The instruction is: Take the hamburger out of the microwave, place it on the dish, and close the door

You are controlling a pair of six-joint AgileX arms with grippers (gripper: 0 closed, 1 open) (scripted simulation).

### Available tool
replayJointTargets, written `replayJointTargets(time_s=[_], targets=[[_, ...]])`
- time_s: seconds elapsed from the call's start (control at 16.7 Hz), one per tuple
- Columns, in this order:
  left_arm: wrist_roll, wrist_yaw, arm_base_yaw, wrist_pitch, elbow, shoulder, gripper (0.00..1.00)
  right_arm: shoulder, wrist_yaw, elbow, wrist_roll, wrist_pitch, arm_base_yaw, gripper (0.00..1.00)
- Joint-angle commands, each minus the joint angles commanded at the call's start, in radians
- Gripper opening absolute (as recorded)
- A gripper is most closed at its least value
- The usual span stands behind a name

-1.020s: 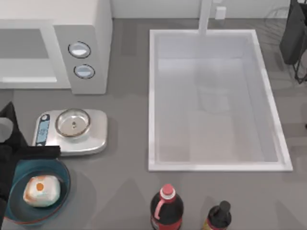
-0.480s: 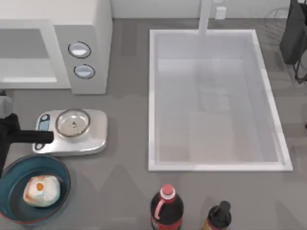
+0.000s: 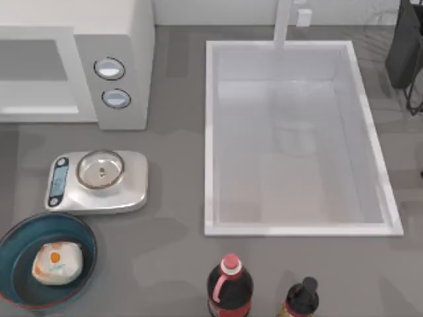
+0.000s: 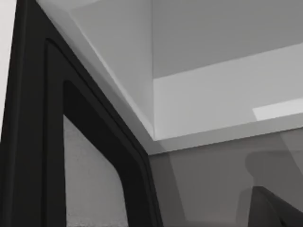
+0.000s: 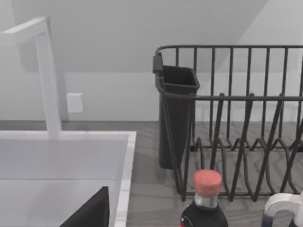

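The hamburger [image 3: 57, 262], a whitish lump with orange patches, lies in the blue dish [image 3: 14, 246] at the front left of the table. The white microwave [image 3: 125, 39] stands at the back left, and its pale cavity [image 3: 36, 72] shows beside the two dials. In the left wrist view the microwave's black-framed door [image 4: 33, 142] with its grey window is very close, with the white cavity [image 4: 213, 104] behind it. A dark part of my left gripper [image 4: 277, 210] shows at that view's edge. A dark part of my right gripper [image 5: 90, 213] shows at the lower edge of the right wrist view.
A silver kitchen scale [image 3: 129, 191] carrying a small steel bowl [image 3: 100, 169] sits between microwave and dish. The white sink [image 3: 297, 139] with its faucet [image 3: 283, 23] fills the middle. Two bottles [image 3: 229, 284] [image 3: 301, 297] stand at the front edge, and a black dish rack [image 5: 246, 118] stands at the back right.
My left arm has drawn back from above the dish toward the left and has left the top view. The hamburger stays in the dish.
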Motion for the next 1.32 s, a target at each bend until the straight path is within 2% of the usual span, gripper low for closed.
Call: replayJointTargets(time_s=[0.36,0.66,0.84,1.32], targets=[[0.262,0.337,0.447,-0.468,0.386,0.260,0.00,0.000,0.000,0.000,0.000,0.000,0.000,1.00],[0.409,0.533,0.704,-0.742,0.612,0.414,0.00,0.000,0.000,0.000,0.000,0.000,0.000,1.00],[0.443,0.579,0.765,-0.807,0.666,0.451,0.00,0.000,0.000,0.000,0.000,0.000,0.000,1.00],[0.435,0.590,0.756,-0.769,0.637,0.457,0.00,0.000,0.000,0.000,0.000,0.000,0.000,1.00]])
